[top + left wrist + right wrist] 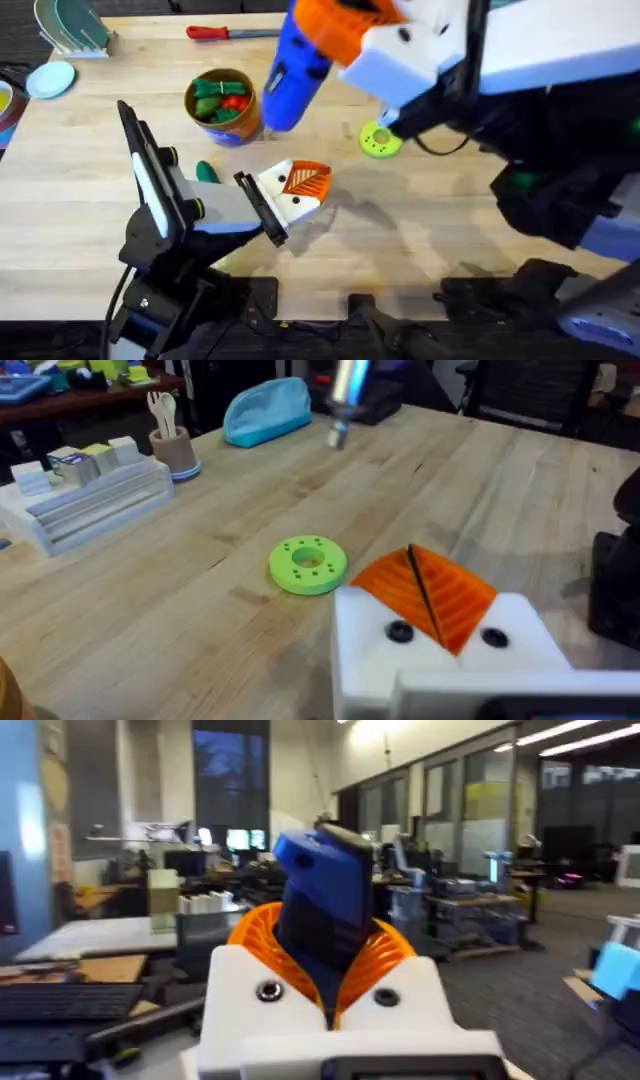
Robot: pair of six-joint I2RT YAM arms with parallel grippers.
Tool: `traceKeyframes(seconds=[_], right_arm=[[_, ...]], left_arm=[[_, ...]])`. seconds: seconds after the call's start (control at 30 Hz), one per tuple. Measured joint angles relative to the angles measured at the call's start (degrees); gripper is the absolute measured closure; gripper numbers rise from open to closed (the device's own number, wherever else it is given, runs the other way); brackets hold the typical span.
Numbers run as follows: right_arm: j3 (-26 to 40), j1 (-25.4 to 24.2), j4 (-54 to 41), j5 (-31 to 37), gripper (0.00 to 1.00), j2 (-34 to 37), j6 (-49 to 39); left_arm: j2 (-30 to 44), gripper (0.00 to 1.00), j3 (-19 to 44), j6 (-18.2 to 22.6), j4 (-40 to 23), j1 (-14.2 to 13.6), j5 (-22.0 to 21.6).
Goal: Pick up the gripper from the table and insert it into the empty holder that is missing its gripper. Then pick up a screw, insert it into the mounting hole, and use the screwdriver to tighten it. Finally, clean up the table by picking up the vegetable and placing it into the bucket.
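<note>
My left gripper [300,186] rests low over the table's middle, shut, its two orange ribbed wedges [455,598] pressed together in white holders [520,635]. Each holder shows a dark screw head [398,631]. High above the table, my right gripper [338,28] is shut on the blue screwdriver [292,72], which slants down toward the bucket [222,107]; its metal tip [344,395] hangs over the far table. In the right wrist view the orange pads [392,952] clamp the blue body [322,890]. A dark-green vegetable [207,172] lies on the table beside the left arm.
The bucket holds green and red toy food. A light-green disc [380,141] lies right of centre. A red-handled screwdriver [222,32] lies at the far edge, a pale-blue dish [50,79] far left. A blue pouch [265,408] and a white rack [85,500] stand beyond.
</note>
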Motion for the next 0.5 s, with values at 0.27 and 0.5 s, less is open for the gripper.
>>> traceKeyframes(seconds=[0.27,0.5], right_arm=[[0.00,-13.42,-15.41,0.03,0.983,0.00,-10.61],[0.00,-27.82,-34.30,6.59,0.983,0.17,-28.72]], left_arm=[[-0.01,0.996,0.02,0.00,0.00,0.00,0.00],[0.01,0.996,0.00,0.00,0.00,0.00,0.00]])
